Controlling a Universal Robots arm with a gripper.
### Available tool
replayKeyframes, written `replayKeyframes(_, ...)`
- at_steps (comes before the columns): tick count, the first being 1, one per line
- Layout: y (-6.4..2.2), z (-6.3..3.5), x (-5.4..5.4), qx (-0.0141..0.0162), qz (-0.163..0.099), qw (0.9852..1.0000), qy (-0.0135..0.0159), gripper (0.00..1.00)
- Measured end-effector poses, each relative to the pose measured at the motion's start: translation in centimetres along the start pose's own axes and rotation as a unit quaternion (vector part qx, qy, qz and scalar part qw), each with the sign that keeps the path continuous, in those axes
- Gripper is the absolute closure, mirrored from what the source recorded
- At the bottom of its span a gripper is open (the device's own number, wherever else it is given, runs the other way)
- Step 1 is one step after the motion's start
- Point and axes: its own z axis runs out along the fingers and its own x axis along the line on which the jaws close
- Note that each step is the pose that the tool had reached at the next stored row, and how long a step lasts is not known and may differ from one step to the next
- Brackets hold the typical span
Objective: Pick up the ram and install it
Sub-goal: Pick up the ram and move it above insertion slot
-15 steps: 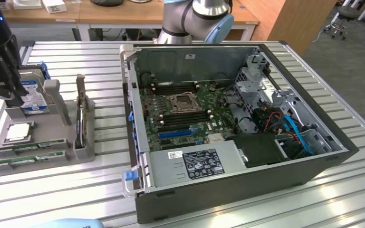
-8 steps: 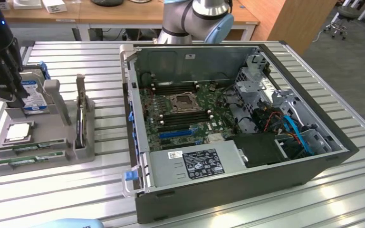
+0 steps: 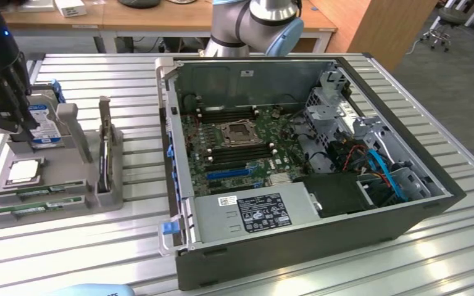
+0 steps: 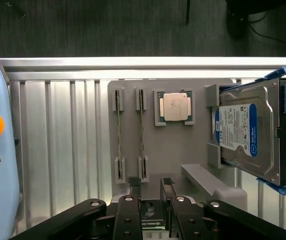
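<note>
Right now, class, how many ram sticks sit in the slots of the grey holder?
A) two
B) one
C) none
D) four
A: one ram stick and a second ram stick stand on edge in the grey holder, side by side, next to the processor chip.

Both views are bright and evenly lit from overhead, with only soft shadows. Exterior view: the metal table (image 3: pixel 89 246) slats carry a streaky sheen, strongest toward the near edge. The computer case (image 3: pixel 303 154) interior reads clearly and only its deep corners go dark. Wrist view: there's mild glare on the processor chip (image 4: pixel 175 106) lid and the hard drive (image 4: pixel 245 132) casing. The floor (image 4: pixel 108 25) beyond the table is dim. The tool (image 4: pixel 151 181) in the foreground is black, low in contrast and slightly soft.
</note>
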Motion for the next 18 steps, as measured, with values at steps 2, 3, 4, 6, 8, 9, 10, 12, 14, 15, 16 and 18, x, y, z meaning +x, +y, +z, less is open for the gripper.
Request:
replayKeyframes(2, 0.00, 0.08, -0.03, 0.0001, 0.000, 1.0000, 0.0005, 0.71)
replayKeyframes(3, 0.00, 0.12, -0.04, 0.0001, 0.000, 1.0000, 0.0008, 0.71)
replayKeyframes(4, 0.00, 0.15, -0.06, 0.0001, 0.000, 1.0000, 0.0012, 0.71)
replayKeyframes(6, 0.00, 0.21, -0.10, 0.0001, 0.000, 1.0000, 0.0018, 0.71)
replayKeyframes(8, 0.00, 0.27, -0.14, 0.0001, 0.000, 1.0000, 0.0020, 0.71)
replayKeyframes(9, 0.00, 0.30, -0.16, 0.0001, 0.000, 1.0000, 0.0021, 0.71)
replayKeyframes(10, -0.01, 0.34, -0.16, 0.0001, 0.000, 1.0000, 0.0021, 0.71)
replayKeyframes(12, -0.01, 0.44, -0.16, 0.0000, 0.000, 1.0000, 0.0022, 0.71)
replayKeyframes(14, -0.01, 0.59, -0.16, 0.0001, 0.000, 1.0000, 0.0021, 0.71)
replayKeyframes(15, -0.01, 0.66, -0.15, 0.0001, 0.000, 1.0000, 0.0022, 0.71)
replayKeyframes(16, -0.01, 0.72, -0.15, 0.0001, 0.000, 1.0000, 0.0022, 0.71)
replayKeyframes(18, -0.02, 0.89, -0.14, 0.0001, 0.000, 1.0000, 0.0021, 0.71)
